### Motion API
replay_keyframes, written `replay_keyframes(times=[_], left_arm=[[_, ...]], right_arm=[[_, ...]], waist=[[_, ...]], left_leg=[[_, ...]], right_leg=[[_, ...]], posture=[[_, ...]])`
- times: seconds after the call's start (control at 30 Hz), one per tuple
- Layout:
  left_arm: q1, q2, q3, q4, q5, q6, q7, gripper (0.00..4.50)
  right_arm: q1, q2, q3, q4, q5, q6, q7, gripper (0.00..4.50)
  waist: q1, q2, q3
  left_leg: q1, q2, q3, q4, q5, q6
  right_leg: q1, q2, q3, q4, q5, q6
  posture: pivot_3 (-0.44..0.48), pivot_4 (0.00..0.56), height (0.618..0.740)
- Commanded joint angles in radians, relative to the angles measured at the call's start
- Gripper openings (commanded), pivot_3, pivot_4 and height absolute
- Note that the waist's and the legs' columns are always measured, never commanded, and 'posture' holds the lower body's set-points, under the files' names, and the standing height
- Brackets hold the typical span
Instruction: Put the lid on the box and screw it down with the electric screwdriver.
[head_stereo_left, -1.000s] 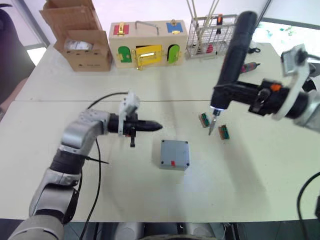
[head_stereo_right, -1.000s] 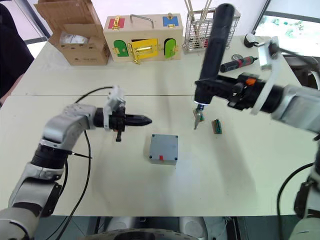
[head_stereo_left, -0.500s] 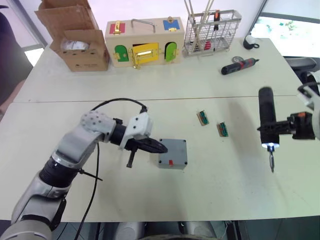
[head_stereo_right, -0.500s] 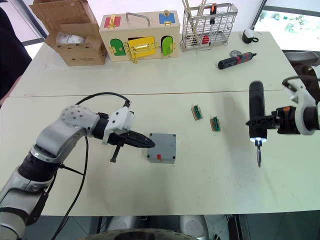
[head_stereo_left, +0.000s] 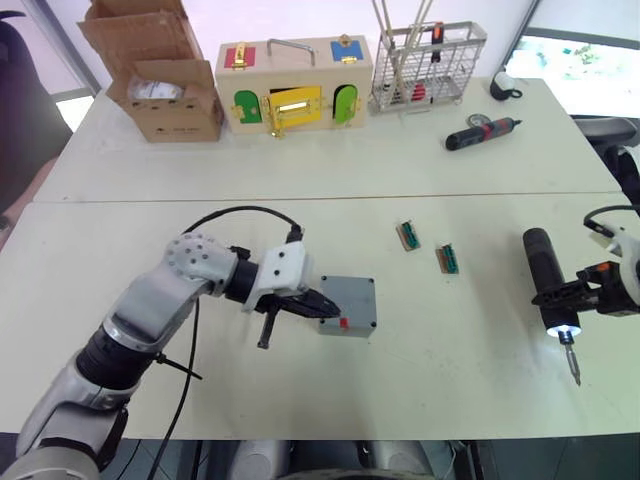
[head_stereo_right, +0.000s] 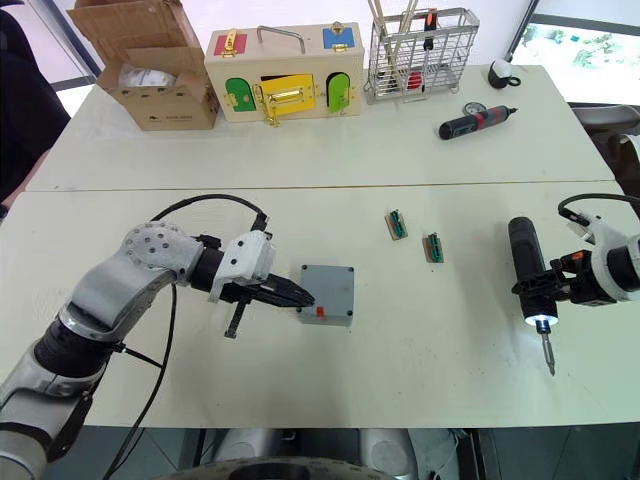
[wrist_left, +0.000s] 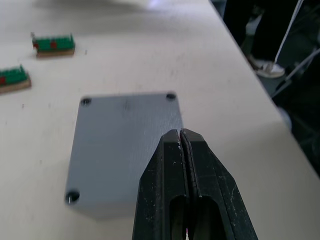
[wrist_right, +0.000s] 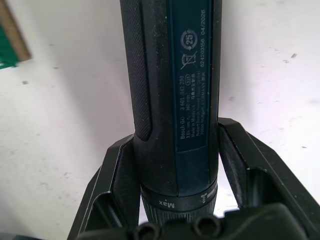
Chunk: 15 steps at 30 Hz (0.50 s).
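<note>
wrist views show left claw (wrist_left: 181, 137) clenched over lid (wrist_left: 122, 145), right claw (wrist_right: 177, 150) grasping electric screwdriver (wrist_right: 172, 90).

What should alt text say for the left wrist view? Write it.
The left hand, its two black fingers shut, hovers over the flat square grey plastic lid with corner screw holes; two small green terminal blocks lie on the table beyond.

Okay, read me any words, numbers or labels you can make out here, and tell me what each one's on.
"Bosch GO" on the electric screwdriver label.
"3 601 JH2 2B0" below it, digits uncertain.
"62420356 04/2026" by the crossed-out bin sign, digits uncertain.
"Max" on its collar.
Cardboard carton print: too small to read.
</note>
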Motion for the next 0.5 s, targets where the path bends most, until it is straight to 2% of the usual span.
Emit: replay_keyframes(times=[0.03,0.2,0.33,0.4,0.5], left_arm=[[-0.026,0.003,0.035,-0.033,-0.034,-0.001,-0.007,0.0],[-0.038,-0.002,0.031,-0.018,-0.048,-0.003,-0.005,0.0],[-0.034,0.0,0.033,-0.024,-0.057,0.006,0.0,0.0],[-0.032,0.003,0.036,-0.025,-0.059,0.009,0.001,0.0],[-0.026,0.013,0.038,-0.02,-0.063,0.014,-0.001,0.0]], right_arm=[[-0.038,0.012,-0.007,0.037,-0.07,-0.031,0.038,1.95],[-0.071,0.074,-0.013,0.063,-0.135,-0.037,0.042,1.95],[-0.052,0.082,-0.002,0.041,-0.17,-0.057,0.068,1.95],[-0.042,0.079,0.002,0.029,-0.182,-0.074,0.093,2.95],[-0.028,0.087,-0.003,0.018,-0.205,-0.097,0.105,3.64]], waist=[[-0.001,0.0,0.0],[-0.004,0.0,0.0],[-0.002,0.0,0.0],[-0.003,0.0,0.0],[-0.003,-0.001,-0.001]], left_leg=[[0.0,0.0,0.0,0.0,0.0,0.0],[0.003,0.0,0.002,0.0,0.0,0.001],[0.004,0.0,0.002,0.0,0.0,0.001],[0.004,0.0,0.002,0.001,0.0,0.001],[0.004,0.0,0.002,0.001,0.0,0.001]], right_leg=[[0.0,0.0,0.0,0.001,0.0,0.0],[0.0,0.0,0.001,0.005,0.0,0.0],[0.001,0.001,0.001,0.005,0.0,0.0],[0.001,0.0,0.001,0.005,0.0,0.0],[0.001,0.001,0.001,0.006,0.0,0.0]], posture=[[0.0,0.15,0.74],[0.0,0.15,0.74],[0.0,0.15,0.74],[0.0,0.15,0.74],[0.0,0.15,0.74]])
